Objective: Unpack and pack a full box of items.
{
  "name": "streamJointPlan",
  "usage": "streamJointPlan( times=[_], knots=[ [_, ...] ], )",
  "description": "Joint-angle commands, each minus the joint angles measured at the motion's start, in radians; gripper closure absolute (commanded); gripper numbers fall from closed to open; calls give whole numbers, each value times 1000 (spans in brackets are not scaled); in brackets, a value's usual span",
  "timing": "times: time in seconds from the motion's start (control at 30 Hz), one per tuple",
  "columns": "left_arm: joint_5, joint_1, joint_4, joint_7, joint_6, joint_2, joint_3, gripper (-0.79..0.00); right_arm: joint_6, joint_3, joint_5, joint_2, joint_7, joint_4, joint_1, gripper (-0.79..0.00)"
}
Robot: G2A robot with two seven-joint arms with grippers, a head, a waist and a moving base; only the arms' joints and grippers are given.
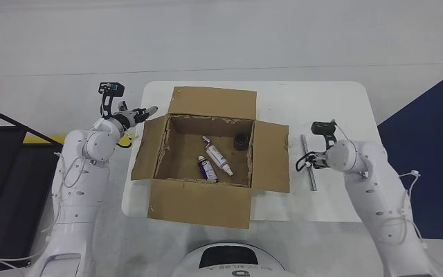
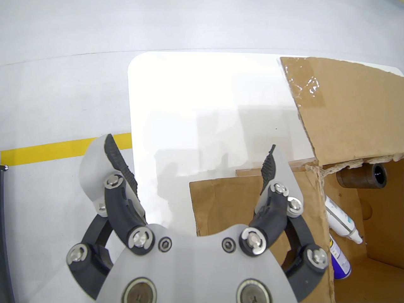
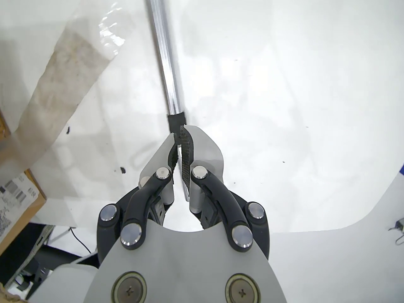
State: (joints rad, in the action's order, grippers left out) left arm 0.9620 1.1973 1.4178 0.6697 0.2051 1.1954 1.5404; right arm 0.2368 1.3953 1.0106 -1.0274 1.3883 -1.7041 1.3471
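Observation:
An open cardboard box (image 1: pixel 208 201) sits mid-table with its flaps (image 2: pixel 347 111) spread out. Inside it lie a white tube (image 1: pixel 219 156) (image 2: pixel 342 219), a blue-and-white bottle (image 1: pixel 207 168) (image 2: pixel 339 260) and a dark cylinder (image 1: pixel 241 142) (image 2: pixel 359 176). My left gripper (image 1: pixel 147 111) (image 2: pixel 191 142) hangs open and holds nothing, over the table's left edge beside the box's left flap. A metal rod (image 1: pixel 306 149) (image 3: pixel 164 48) lies on the table right of the box. My right gripper (image 1: pixel 311 163) (image 3: pixel 179 127) is shut and empty over the rod's middle.
The white table (image 1: pixel 332 104) has bare room to the right of the rod. A strip of clear tape (image 3: pixel 63 74) hangs off the right flap close to the rod. A yellow floor line (image 2: pixel 47 152) runs left of the table.

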Motion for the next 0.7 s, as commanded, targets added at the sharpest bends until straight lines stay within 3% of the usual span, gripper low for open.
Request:
streamJointPlan(
  times=[0.0,0.03,0.27,0.67],
  knots=[
    [0,0,0,0,0,0,0,-785,-34,-3,-10,1,4,2,0,-400],
    [0,0,0,0,0,0,0,-785,-47,-5,-17,1,4,4,0,-428],
    [0,0,0,0,0,0,0,-785,-87,-33,-12,0,20,30,-13,-369],
    [0,0,0,0,0,0,0,-785,-63,-136,115,-13,57,97,-82,-366]
  ],
)
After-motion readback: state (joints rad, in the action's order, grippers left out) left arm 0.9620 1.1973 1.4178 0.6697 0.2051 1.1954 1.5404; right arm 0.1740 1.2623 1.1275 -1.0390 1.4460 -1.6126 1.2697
